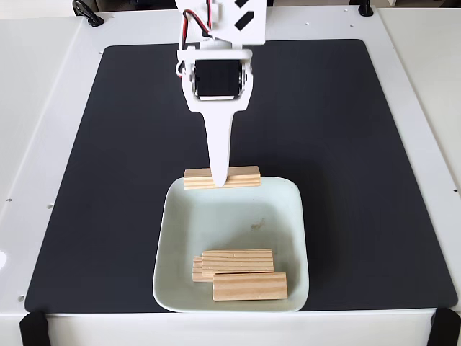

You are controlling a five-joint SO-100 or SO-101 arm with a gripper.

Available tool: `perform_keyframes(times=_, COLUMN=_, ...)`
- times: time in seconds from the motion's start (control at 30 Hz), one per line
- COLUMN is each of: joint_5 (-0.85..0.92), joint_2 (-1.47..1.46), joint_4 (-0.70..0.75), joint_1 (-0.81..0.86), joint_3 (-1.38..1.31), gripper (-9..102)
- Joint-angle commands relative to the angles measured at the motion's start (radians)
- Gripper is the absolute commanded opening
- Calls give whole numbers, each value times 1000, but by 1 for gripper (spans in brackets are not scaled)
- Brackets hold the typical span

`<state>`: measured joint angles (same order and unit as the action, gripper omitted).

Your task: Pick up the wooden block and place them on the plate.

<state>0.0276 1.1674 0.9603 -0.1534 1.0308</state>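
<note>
The pale mint plate (291, 216) sits on the black mat near the front edge. Three wooden blocks lie in its near half: one on top (238, 260), one in front (250, 286), and one partly under them (197, 269). Another wooden block (245, 176) hangs crosswise over the plate's far rim and covers part of it. My white gripper (218, 180) reaches down from the top of the fixed view. Its long finger (218, 144) crosses that block's middle and the jaws are shut on it. The other finger is hidden behind.
A black mat (108, 180) covers most of the white table (43, 108). Black clamps sit at the front corners (32, 328) and cable ends at the back edge (86, 13). Bare mat lies left and right of the plate.
</note>
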Motion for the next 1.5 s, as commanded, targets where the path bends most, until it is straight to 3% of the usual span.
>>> perform_keyframes(times=0.0, joint_5=-2, joint_2=-14, joint_4=-8, joint_1=-11, joint_3=-100, gripper=-1)
perform_keyframes(times=0.73, joint_5=2, joint_2=-38, joint_4=-8, joint_1=-20, joint_3=-133, gripper=0)
perform_keyframes(times=0.8, joint_5=-2, joint_2=-37, joint_4=-8, joint_1=-21, joint_3=-133, gripper=3)
perform_keyframes(times=1.0, joint_5=0, joint_2=-37, joint_4=2, joint_1=-21, joint_3=-120, gripper=31)
perform_keyframes(times=1.1, joint_5=8, joint_2=-37, joint_4=2, joint_1=-21, joint_3=-120, gripper=41)
perform_keyframes(times=1.47, joint_5=8, joint_2=-35, joint_4=3, joint_1=-21, joint_3=-120, gripper=42)
